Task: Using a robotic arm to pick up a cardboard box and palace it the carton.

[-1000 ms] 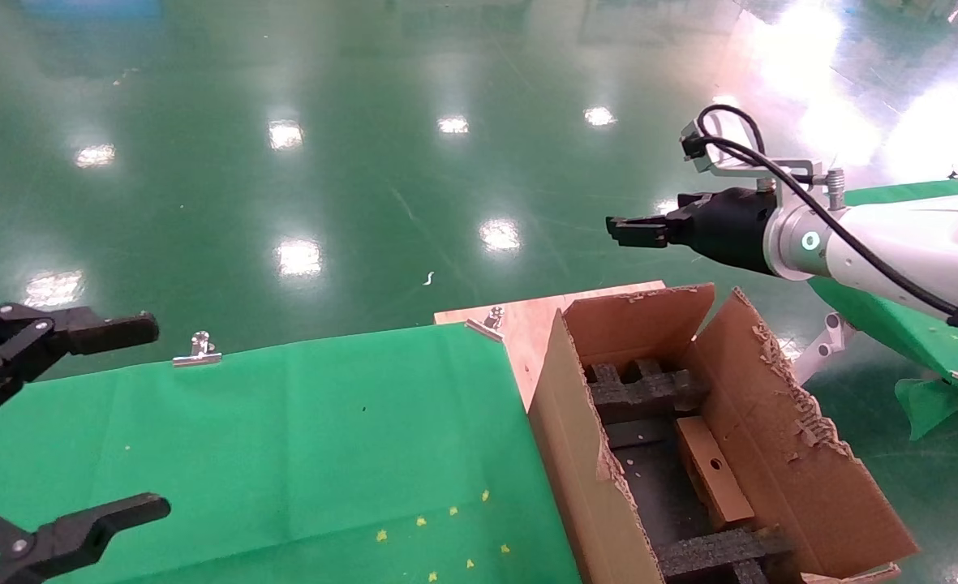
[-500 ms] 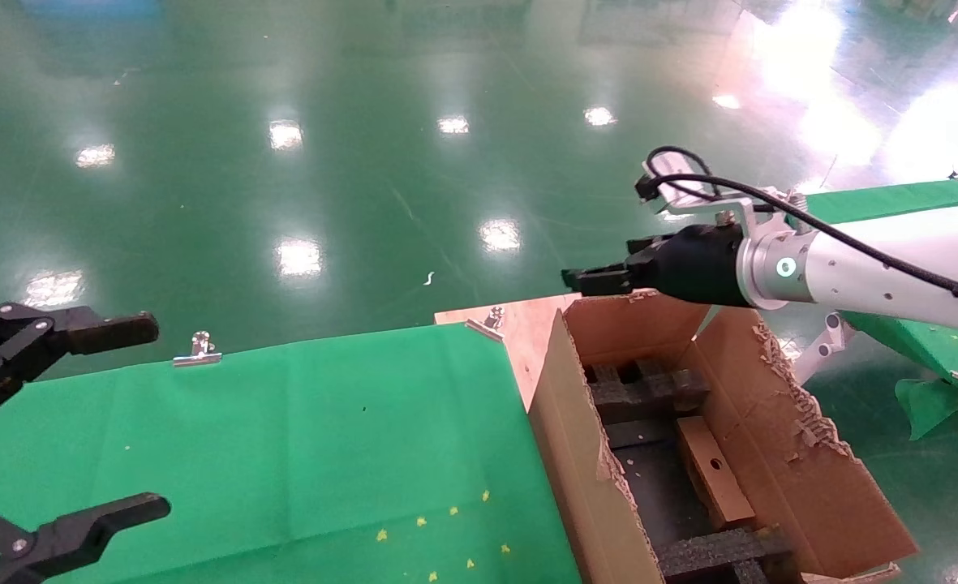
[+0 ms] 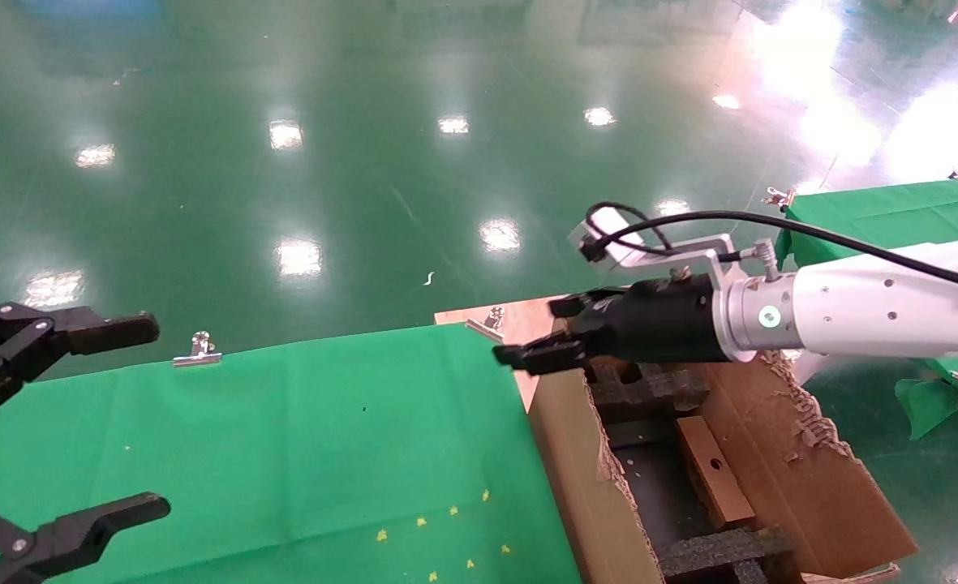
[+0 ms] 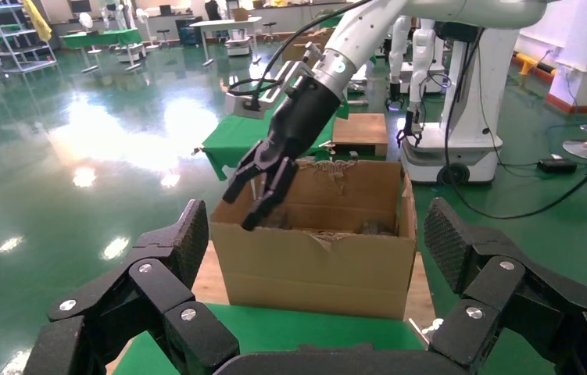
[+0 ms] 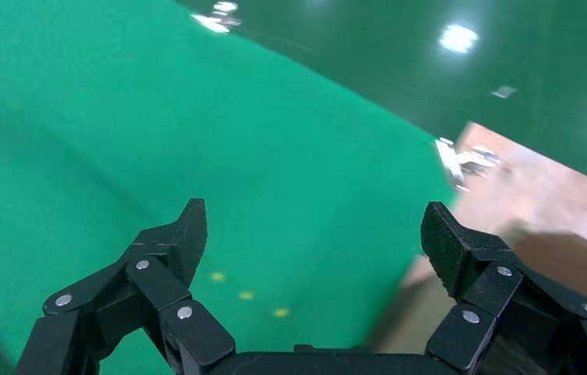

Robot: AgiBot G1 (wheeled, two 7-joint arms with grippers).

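Right tool (image 3: 537, 332) hangs over the far-left top corner of the carton (image 3: 811, 478), fingers spread and carrying nothing; the right wrist view confirms the gap between its fingers (image 5: 169, 242) is bare, with only green worktop (image 3: 284, 438) and a strip of wooden board (image 3: 527, 320) below. The cardboard box (image 3: 714, 470) already lies inside the carton, on its side between the black foam inserts (image 3: 649, 389), punched hole facing up, touching or just beside the right-hand wall; whether it sits flat on the floor of the carton cannot be told from here. Left tool (image 3: 57, 430) is parked at the left edge of the worktop, fingers wide apart, holding nothing. Judging by this, the placing looks done or nearly so, and the step in hand is carrying the robotic arm (image 3: 868, 312) over the carton towards the worktop. To do that well, keep the tool above the ragged flap edges, since the torn corrugated rim could catch a finger and drag the whole carton along the board. Move out over the worktop rather than down. Watch the black cable loop (image 3: 616, 227) near the camera block; it stands proud of the wrist. If the box needs reseating, come in from straight above, between the foam pieces.
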